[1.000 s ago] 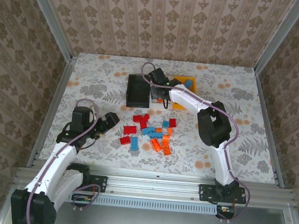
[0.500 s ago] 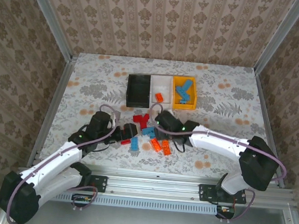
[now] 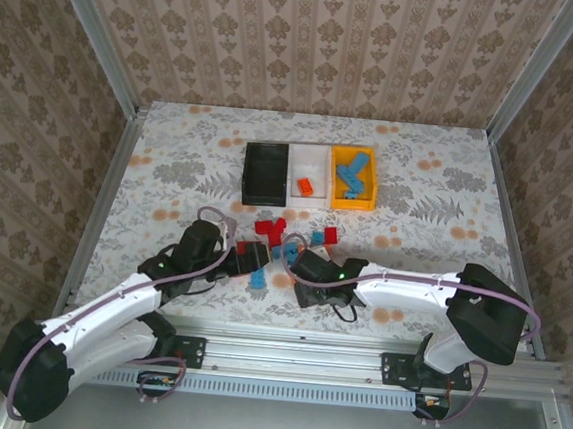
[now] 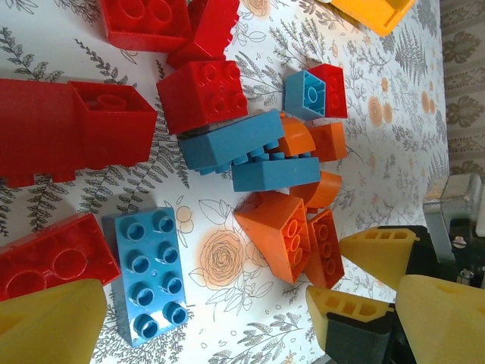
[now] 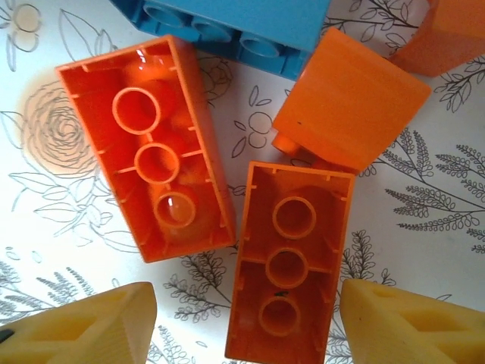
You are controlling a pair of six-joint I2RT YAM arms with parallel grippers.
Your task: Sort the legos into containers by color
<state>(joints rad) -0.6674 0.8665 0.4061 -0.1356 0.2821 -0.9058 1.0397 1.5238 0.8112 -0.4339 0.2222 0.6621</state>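
Both arms were in at the pile of legos (image 3: 286,243), loose on the floral worktop (image 3: 171,154) near the middle. The right gripper (image 5: 246,303) was low over the near edge of the heap. Its jaws were released and stood either side of an orange brick (image 5: 288,265) lying hollow side up, with the fingers (image 5: 409,326) apart from its sides. A second orange brick (image 5: 148,148), also hollow side up, lay just beside it.

The left gripper (image 4: 250,322) was at the pile's left side, jaws spread wide and grasping nothing. A light blue brick (image 4: 148,277) sat studs up between them, touching a red brick (image 4: 53,262).

On the far side stood the row of containers. The black bin (image 3: 267,173) was on the left. The white bin (image 3: 316,162) in the middle held a lone orange piece (image 3: 306,186). The yellow-orange bin (image 3: 353,204) on the right held light blue pieces (image 3: 350,175).
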